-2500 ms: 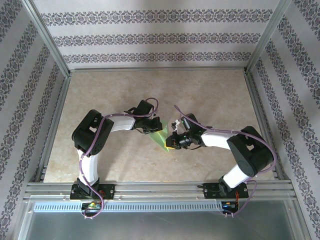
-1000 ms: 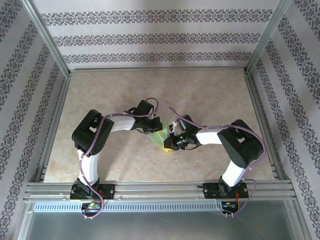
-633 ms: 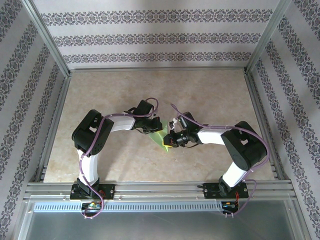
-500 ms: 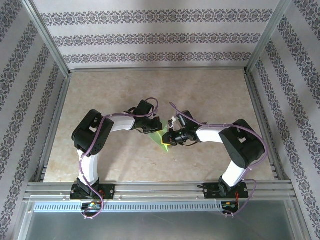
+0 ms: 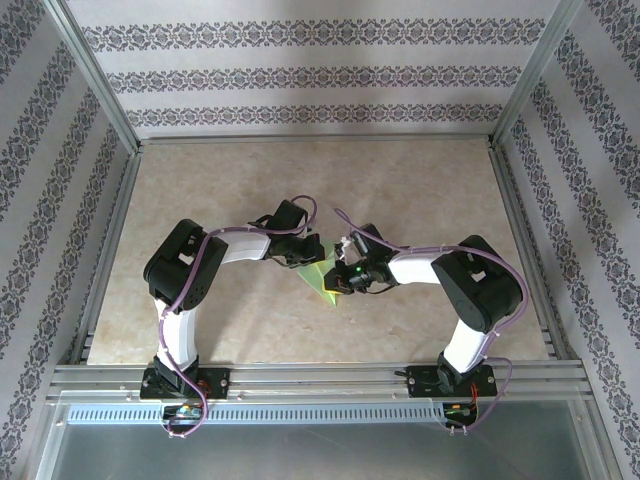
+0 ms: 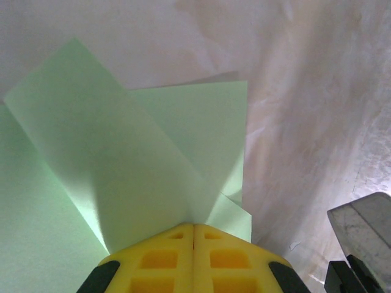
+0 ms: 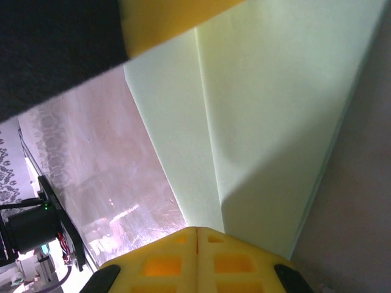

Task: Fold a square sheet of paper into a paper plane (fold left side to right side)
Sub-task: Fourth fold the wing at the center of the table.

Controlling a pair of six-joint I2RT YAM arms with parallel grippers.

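Observation:
The light green sheet of paper [image 5: 323, 281] lies folded on the beige table between the two arms, tapering to a point at its near end. In the left wrist view the paper [image 6: 122, 152] shows overlapping flaps meeting at a crease. My left gripper [image 6: 193, 224] is shut with its yellow tips down on that crease. In the top view it sits at the paper's far left edge [image 5: 303, 252]. My right gripper [image 7: 197, 228] is shut too, its tips resting on a long fold line of the paper [image 7: 275, 110]. It stands at the paper's right side [image 5: 341, 276].
Aluminium rails [image 5: 110, 250] edge the table left, right and front, with patterned walls behind them. Bare tabletop [image 5: 330, 180] stretches beyond the paper. The left gripper's yellow finger [image 7: 171, 18] hangs close over the paper in the right wrist view.
My right gripper has slid left and slightly farther along the paper, closer to the left gripper. The left arm and the paper have stayed put.

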